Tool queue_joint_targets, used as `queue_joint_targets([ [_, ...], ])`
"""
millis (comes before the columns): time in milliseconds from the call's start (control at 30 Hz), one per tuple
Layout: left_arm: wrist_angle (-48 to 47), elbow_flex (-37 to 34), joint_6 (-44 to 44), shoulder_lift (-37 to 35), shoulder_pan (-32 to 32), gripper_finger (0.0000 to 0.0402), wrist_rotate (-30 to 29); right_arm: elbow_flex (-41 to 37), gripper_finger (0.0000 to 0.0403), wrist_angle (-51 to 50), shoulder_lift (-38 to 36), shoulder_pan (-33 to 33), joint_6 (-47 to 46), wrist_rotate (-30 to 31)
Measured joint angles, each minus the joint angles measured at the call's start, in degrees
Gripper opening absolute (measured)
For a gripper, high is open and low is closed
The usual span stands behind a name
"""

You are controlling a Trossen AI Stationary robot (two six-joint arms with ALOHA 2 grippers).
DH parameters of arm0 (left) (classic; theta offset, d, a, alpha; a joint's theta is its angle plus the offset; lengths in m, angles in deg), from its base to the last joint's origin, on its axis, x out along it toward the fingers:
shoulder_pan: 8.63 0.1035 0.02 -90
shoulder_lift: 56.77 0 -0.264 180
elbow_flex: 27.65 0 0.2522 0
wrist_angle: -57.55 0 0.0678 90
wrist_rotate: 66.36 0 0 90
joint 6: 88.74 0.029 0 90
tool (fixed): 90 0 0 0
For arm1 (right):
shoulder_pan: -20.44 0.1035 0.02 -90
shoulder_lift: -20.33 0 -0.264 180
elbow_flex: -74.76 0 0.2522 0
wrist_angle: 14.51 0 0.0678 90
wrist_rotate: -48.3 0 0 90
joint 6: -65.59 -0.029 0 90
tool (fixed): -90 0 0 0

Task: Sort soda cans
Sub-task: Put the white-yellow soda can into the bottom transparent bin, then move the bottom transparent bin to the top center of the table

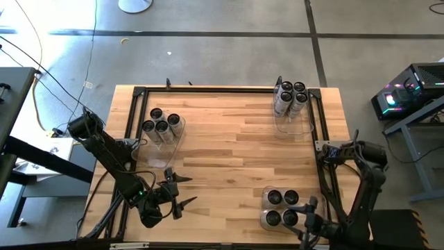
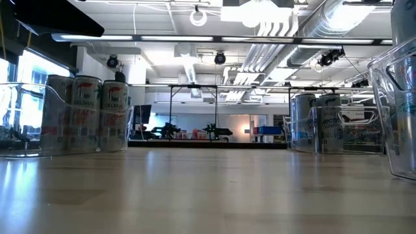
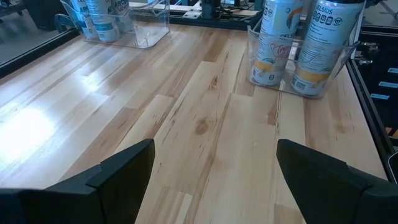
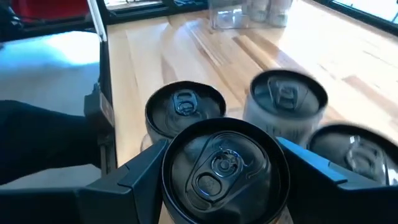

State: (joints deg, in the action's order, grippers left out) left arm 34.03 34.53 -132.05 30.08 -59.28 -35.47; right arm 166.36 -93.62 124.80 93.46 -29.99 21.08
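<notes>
A soda can [image 4: 225, 167] in the near right bin [image 1: 266, 208] is grasped by the right claw [image 4: 224, 180]; the left claw [image 1: 182, 192] is held released above the table [image 1: 229, 153].

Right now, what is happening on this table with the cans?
The soda cans stand in three clear bins: four at the left bin, four at the far right bin, four at the near right bin. The right claw stands with a finger on each side of one can in the near right bin. The left claw is open and empty over bare wood near the table's front left.
</notes>
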Motion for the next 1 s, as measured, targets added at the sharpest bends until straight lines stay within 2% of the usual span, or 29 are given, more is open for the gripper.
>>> queue_joint_targets([
  [133,0.00,0.00,0.00,0.00,0.00,0.0333,0.00,-2.16,0.0238,0.36,0.10,0.91,-4.77,-0.32],
  [300,-0.02,0.00,0.00,0.00,0.00,0.0333,-0.01,-3.98,0.0240,2.91,0.10,0.77,-4.97,-0.27],
  [533,0.00,0.00,0.00,0.00,0.00,0.0333,0.00,-4.14,0.0314,3.98,0.08,0.31,-5.14,-0.61],
  [733,0.28,0.00,-0.02,0.00,0.00,0.0333,0.07,0.98,0.0322,-0.66,0.08,0.16,-5.03,-3.22],
  [1000,0.61,0.00,0.00,0.00,0.00,0.0333,0.18,11.37,0.0324,-13.20,0.04,-1.13,-4.66,-8.18],
])
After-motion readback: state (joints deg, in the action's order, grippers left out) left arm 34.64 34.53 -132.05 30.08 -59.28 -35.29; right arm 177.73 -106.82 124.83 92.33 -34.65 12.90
